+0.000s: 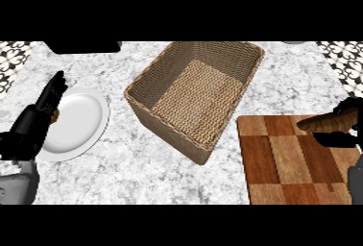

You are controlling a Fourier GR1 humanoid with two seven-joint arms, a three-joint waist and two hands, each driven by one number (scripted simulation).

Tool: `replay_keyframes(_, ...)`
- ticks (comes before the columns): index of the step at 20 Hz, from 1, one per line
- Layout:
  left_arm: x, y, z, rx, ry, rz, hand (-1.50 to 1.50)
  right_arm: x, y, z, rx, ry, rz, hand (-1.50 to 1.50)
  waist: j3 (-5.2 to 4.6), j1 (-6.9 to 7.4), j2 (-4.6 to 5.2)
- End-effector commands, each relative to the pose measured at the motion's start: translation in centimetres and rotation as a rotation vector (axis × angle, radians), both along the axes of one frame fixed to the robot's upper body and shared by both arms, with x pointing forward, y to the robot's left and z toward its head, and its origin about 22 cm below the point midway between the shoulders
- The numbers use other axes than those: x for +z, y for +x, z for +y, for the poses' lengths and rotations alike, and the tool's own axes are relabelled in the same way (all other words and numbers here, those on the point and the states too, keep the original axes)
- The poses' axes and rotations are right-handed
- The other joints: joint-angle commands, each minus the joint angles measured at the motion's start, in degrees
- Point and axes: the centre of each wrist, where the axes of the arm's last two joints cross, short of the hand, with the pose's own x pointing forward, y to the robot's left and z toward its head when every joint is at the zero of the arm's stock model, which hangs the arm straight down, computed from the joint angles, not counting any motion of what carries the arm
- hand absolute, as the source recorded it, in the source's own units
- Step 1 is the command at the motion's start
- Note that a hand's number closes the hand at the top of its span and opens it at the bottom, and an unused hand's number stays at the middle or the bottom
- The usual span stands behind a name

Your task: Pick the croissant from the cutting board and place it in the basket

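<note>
On the marble bench (127, 178), in the middle, stands the woven basket (195, 96), and every other thing is placed around it. To the right of the basket lies the wooden cutting board (287, 163), just beside its lower corner. Over the far right part of this board the right hand (340, 137) has its black fingers curled around the croissant (330, 120), which is brown and tilted, lifted a little above the wood. To the left of the basket there is a white plate (78, 122) with something small and brown at its left rim. The left hand (39, 117) rests over that rim of the plate, fingers straight and released, holding nothing
</note>
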Motion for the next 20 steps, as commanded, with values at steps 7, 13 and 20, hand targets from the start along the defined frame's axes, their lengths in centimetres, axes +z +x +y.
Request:
replay_keyframes(7,-0.3,1.0,0.6,-0.024,0.007,-0.022,0.00,14.4,-2.4,8.5,0.180,0.154,-0.361,1.50,0.04,1.94,0.81)
replay_keyframes(13,0.3,0.9,-1.8,-0.068,0.006,-0.013,0.00,22.3,-2.3,14.2,0.260,0.200,-0.348,1.50,0.07,3.05,0.80)
replay_keyframes(20,0.5,1.4,-2.1,-0.057,-0.003,-0.021,0.00,27.1,2.9,20.9,0.281,0.241,-0.232,1.50,0.11,3.88,1.25)
